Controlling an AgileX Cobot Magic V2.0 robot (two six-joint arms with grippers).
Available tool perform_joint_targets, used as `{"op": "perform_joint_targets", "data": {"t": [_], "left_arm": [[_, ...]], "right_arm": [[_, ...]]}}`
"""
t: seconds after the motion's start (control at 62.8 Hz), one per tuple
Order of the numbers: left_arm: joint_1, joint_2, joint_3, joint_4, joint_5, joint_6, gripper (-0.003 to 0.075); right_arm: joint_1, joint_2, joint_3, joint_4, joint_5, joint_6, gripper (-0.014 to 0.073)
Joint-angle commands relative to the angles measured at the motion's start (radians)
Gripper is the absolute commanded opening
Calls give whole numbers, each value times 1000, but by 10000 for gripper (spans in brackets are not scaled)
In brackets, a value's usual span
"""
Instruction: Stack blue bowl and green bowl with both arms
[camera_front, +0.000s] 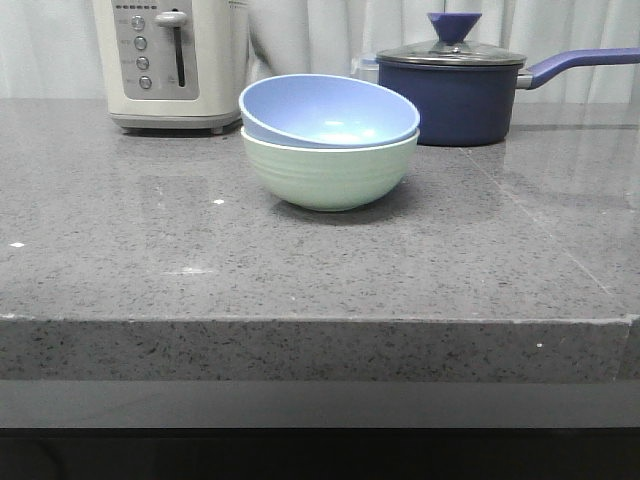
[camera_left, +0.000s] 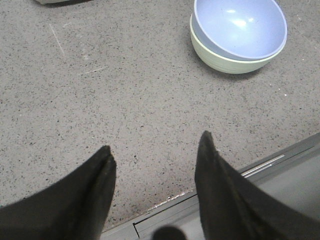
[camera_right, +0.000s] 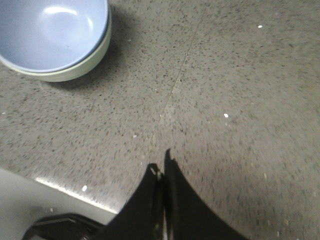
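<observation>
The blue bowl (camera_front: 328, 108) sits nested inside the green bowl (camera_front: 328, 175), slightly tilted, at the middle back of the grey counter. The stack also shows in the left wrist view, blue bowl (camera_left: 240, 27) in green bowl (camera_left: 220, 60), and in the right wrist view, blue bowl (camera_right: 52, 32) in green bowl (camera_right: 82, 67). My left gripper (camera_left: 155, 145) is open and empty above the counter's front edge, well away from the bowls. My right gripper (camera_right: 161, 161) is shut and empty over bare counter, also away from the bowls. Neither arm shows in the front view.
A white toaster (camera_front: 170, 60) stands at the back left. A dark navy saucepan (camera_front: 455, 95) with a glass lid and a handle pointing right stands at the back right, just behind the bowls. The counter's front edge (camera_front: 320, 320) runs across the front view.
</observation>
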Motion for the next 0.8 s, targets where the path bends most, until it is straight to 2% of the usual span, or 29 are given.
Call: {"op": "perform_joint_targets", "data": {"t": [0.0,0.08,0.287,0.541,0.605,0.78], "left_arm": [[-5,-4,-26,6,-73,-13,368],[-5,-4,-25,6,-78,-13,368],[-5,-4,-25,6,-115,-13,368],[-5,-4,-25,6,-134,-13,360],[-5,-4,-25,6,-134,-13,308],[-5,-4,-25,6,-137,-13,63]], "right_arm": [[-6,-123,36,-11,-42,40,-63],[-6,-232,93,-11,-42,86,-63],[-6,-423,205,-52,-52,87,-63],[-6,-452,225,-91,-38,87,-63],[-6,-452,225,-93,-39,87,-63],[-6,-452,225,-93,-39,87,-63]]}}
